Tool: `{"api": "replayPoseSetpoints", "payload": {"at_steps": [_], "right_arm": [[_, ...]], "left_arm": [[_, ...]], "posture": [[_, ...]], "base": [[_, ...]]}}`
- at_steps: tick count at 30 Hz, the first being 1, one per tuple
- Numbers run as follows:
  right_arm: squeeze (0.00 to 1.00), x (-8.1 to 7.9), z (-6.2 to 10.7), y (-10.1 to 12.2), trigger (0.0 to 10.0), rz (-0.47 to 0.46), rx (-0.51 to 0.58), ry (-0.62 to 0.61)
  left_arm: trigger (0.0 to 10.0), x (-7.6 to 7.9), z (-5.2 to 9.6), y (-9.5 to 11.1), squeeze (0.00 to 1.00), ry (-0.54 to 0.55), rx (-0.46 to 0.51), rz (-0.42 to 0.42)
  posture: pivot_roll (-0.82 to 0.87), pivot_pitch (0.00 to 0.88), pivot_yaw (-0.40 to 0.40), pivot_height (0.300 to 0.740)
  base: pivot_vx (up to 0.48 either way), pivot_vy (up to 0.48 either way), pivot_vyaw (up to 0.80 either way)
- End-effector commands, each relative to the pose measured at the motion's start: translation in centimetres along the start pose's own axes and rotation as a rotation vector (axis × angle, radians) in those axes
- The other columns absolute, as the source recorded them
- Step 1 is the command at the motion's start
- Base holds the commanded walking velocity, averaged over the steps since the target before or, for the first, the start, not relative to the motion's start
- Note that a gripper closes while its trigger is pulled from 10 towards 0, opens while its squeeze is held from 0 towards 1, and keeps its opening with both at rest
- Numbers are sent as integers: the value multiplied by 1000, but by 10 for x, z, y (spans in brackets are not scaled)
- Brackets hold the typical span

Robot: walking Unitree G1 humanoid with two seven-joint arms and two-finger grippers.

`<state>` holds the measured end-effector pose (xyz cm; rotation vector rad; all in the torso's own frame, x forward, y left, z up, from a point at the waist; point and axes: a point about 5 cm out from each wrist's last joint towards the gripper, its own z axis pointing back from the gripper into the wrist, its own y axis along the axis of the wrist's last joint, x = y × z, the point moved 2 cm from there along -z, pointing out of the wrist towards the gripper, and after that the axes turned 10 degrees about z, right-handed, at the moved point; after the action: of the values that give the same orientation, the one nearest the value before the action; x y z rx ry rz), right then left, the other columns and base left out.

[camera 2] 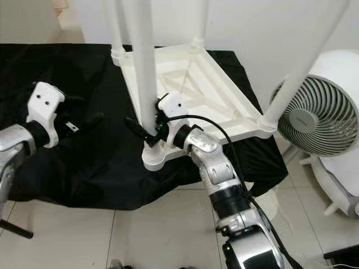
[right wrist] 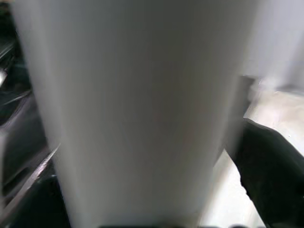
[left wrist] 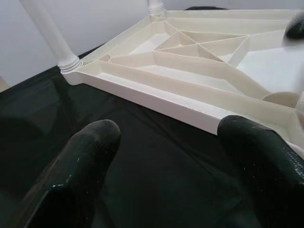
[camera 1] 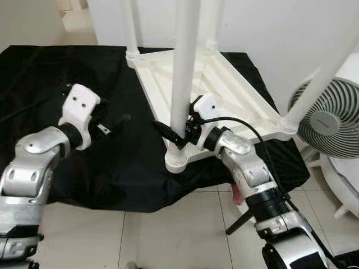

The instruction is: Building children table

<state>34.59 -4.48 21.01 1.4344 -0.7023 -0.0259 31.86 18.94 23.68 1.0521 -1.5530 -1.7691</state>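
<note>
Right gripper (camera 1: 175,134) around near table leg (camera 1: 184,67) of upturned tabletop (camera 1: 235,89); left gripper (camera 1: 112,124) spread, empty; risk: sideways pull unseats leg from its socket.

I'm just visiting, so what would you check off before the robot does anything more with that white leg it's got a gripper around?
1. Right gripper around the near leg, low by its socket: ok.
2. Grip firm on the leg: cannot tell; the right wrist view is blurred.
3. Leg upright in its corner socket: ok.
4. Leg fully seated or screwed tight: cannot tell.
5. Left gripper open, over the black cloth, apart from the tabletop: ok.
6. Upturned tabletop lying flat on the cloth, other legs standing: ok.
</note>
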Motion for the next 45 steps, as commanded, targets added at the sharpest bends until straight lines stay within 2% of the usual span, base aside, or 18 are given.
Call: {"api": "replayPoseSetpoints", "payload": {"at_steps": [1, 6, 7, 8, 10, 11, 17, 25, 27, 29, 30, 31, 33, 35, 36, 37, 39, 45], "right_arm": [[0, -5, 0, -7, 10000, -31, -21, 72], [0, 5, 1, -9, 10000, -47, -22, 82], [0, 8, 0, -10, 3255, -63, -15, 88], [0, 10, 0, -10, 2627, -69, -12, 91], [0, 11, -1, -11, 2627, -74, -8, 98], [0, 10, -2, -12, 0, -71, -8, 103], [0, 8, -3, -13, 0, -77, -1, 109], [0, 9, 0, -29, 0, -79, -81, -54], [0, 8, 2, -33, 0, -87, -99, -123], [0, 8, 8, -42, 0, -125, -149, -325], [0, 8, 8, -42, 0, -125, -149, -325], [0, 6, 12, -45, 0, -152, -171, -427], [0, 6, 12, -45, 0, -152, -171, -427], [0, -3, 27, -51, 0, -261, -237, -746], [0, -3, 27, -51, 0, -261, -237, -746], [0, -8, 36, -55, 0, -310, -277, -891], [0, -15, 46, -60, 0, -338, -330, -1043], [0, -11, 39, -56, 0, -318, -309, -1035]], "left_arm": [[10000, -3, 4, 0, 0, 61, 4, 9], [10000, 4, 3, -1, 0, 42, 10, 22], [10000, 9, 1, 0, 0, 17, 8, 41], [10000, 12, -1, 1, 0, -7, 7, 53], [10000, 15, -2, 2, 0, -27, 5, 65], [10000, 17, -2, 1, 0, -35, 1, 60], [10000, 20, -4, 1, 0, -43, -4, 59], [10000, 19, -3, -1, 0, -30, -11, 67], [10000, 19, -3, -1, 0, -25, -12, 69], [10000, 18, -3, -1, 0, -13, -12, 73], [10000, 18, -3, -1, 0, -13, -12, 73], [10000, 17, -4, -1, 0, -8, -13, 74], [10000, 17, -4, -1, 0, -8, -13, 74], [10000, 17, -7, -1, 0, -6, -13, 76], [10000, 17, -7, -1, 0, -6, -13, 76], [10000, 16, -8, -1, 0, -7, -13, 76], [10000, 16, -10, -1, 0, -12, -14, 75], [10000, 17, -11, -1, 0, -17, -17, 73]], "posture": [[47, 92, -27, 740], [47, 95, -22, 740], [48, 96, -23, 740], [48, 96, -23, 740], [50, 98, -20, 740], [49, 97, -17, 740], [47, 101, -14, 740], [41, 108, -16, 740], [41, 109, -19, 740], [37, 114, -20, 740], [37, 114, -20, 740], [30, 116, -16, 740], [30, 116, -16, 740], [22, 118, -11, 740], [22, 118, -11, 740], [16, 120, -6, 740], [13, 121, -2, 740], [11, 122, 6, 740]], "base": [[0, 0, 0], [0, 0, 0], [0, 0, 0], [0, 0, 0], [0, 0, 0], [0, 0, 0], [0, 0, 0], [0, 0, 0], [0, 0, 0], [0, 0, 0], [0, 0, 0], [0, 0, 0], [0, 0, 0], [0, 0, 0], [0, 0, 0], [0, 0, 0], [0, 0, 0], [0, 0, 0]]}}
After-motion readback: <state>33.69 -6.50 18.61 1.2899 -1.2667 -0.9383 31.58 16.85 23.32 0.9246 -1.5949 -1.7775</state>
